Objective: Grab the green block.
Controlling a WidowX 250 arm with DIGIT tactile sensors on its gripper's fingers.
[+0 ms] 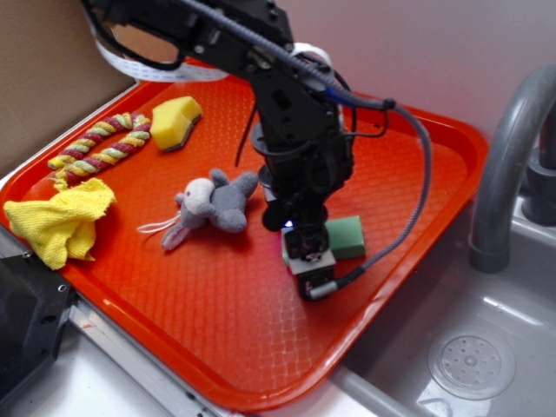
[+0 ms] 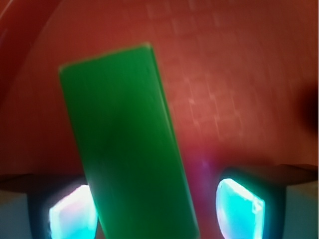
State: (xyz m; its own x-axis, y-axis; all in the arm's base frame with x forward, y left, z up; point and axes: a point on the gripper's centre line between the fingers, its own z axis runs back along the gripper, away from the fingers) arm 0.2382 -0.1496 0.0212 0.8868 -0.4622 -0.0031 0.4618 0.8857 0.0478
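on the orange tray, the arm points straight down, hand spread around the green block.

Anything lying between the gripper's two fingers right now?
Yes: the green block runs between the fingers of the gripper, with a gap showing on the right side. The wrist view shows it.

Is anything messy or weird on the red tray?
Only a little. The yellow cloth lies crumpled, hanging over the tray's left edge. The green block sits slanted between the open gripper's fingers. Nothing looks spilled or broken.
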